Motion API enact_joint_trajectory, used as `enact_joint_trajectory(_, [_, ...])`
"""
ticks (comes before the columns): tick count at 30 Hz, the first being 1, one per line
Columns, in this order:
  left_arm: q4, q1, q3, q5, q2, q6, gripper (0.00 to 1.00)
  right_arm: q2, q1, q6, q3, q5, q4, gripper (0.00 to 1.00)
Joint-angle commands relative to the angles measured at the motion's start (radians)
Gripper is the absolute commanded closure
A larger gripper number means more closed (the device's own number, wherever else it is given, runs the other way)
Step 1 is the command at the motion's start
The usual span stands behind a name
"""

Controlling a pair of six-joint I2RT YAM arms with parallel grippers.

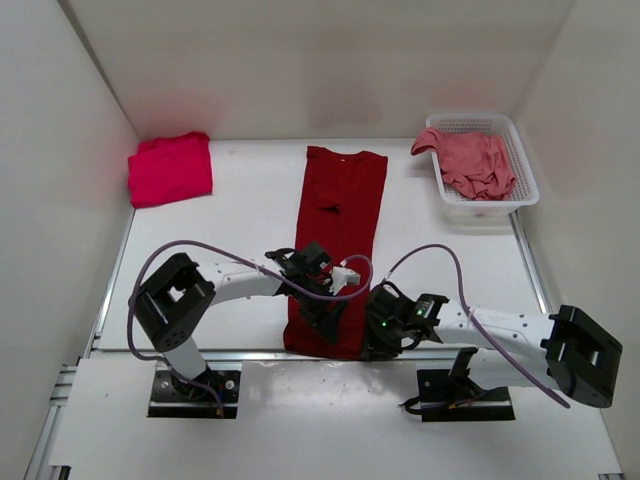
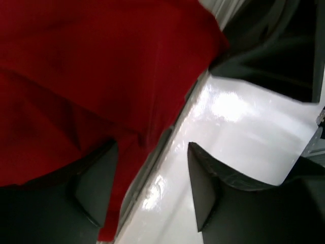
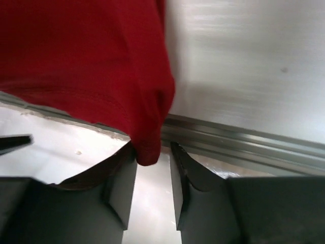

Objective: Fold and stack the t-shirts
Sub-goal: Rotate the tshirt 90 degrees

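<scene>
Three t-shirts [image 1: 170,168] are counted; the crimson t-shirt [image 1: 340,215] is stretched near-to-far, collar toward the tabletop's [image 1: 230,230] far edge. The left end effector [image 2: 152,152] is spread; the right end effector is also spread.

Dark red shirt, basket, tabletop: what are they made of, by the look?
Dark red shirt: soft matte cloth, stitched hem, loose folds. Basket: likely white molded plastic, open mesh walls. Tabletop: smooth glossy white sheet, glare in wrist views; material unclear.

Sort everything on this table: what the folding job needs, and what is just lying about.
For the job:
dark crimson t-shirt, laid out flat
bright pinkish-red t-shirt, folded, far left
salmon pink t-shirt, crumpled in the basket

Lying about:
white mesh basket
</scene>
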Motion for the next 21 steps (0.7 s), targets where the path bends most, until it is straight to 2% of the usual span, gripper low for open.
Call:
enact_joint_trajectory(1, [0.065, -0.004, 0.034, 0.002, 0.013, -0.029, 0.35, 0.013, -0.007, 0.023, -0.016, 0.006, 0.07, 0.7])
enact_joint_trajectory(3, [0.083, -0.005, 0.031, -0.004, 0.028, -0.04, 0.5, 0.023, -0.014, 0.025, -0.01, 0.004, 0.088, 0.78])
enact_joint_trajectory(4, [0.092, 0.0, 0.024, 0.008, 0.027, -0.046, 0.54, 0.033, -0.014, 0.023, -0.01, 0.006, 0.085, 0.82])
enact_joint_trajectory(6, [0.104, 0.014, 0.019, 0.043, 0.044, -0.051, 0.66, 0.049, -0.017, 0.022, -0.018, -0.006, 0.103, 1.0])
enact_joint_trajectory(7, [0.111, 0.014, 0.008, 0.051, 0.039, -0.06, 0.75, 0.047, -0.022, 0.022, -0.028, -0.017, 0.1, 1.0])
enact_joint_trajectory(8, [0.106, 0.018, 0.005, 0.051, 0.047, -0.063, 0.8, 0.04, -0.02, 0.022, -0.032, -0.019, 0.102, 0.99])
enact_joint_trajectory(9, [0.105, 0.02, 0.0, 0.047, 0.045, -0.065, 0.91, 0.037, -0.022, 0.023, -0.038, -0.016, 0.088, 1.0])
enact_joint_trajectory(10, [0.1, 0.018, 0.0, 0.045, 0.039, -0.063, 0.97, 0.023, -0.022, 0.031, -0.039, -0.016, 0.076, 1.0])
enact_joint_trajectory(12, [0.082, 0.014, -0.007, 0.057, 0.021, -0.053, 1.0, -0.029, -0.03, 0.025, -0.05, -0.016, 0.05, 1.0])
enact_joint_trajectory(17, [0.048, -0.034, -0.064, 0.117, -0.053, -0.085, 1.0, -0.134, -0.063, 0.0, -0.114, -0.06, 0.058, 1.0])
enact_joint_trajectory(21, [0.046, -0.067, -0.127, 0.113, -0.101, -0.111, 1.0, -0.115, -0.059, -0.032, -0.101, -0.072, 0.033, 1.0])
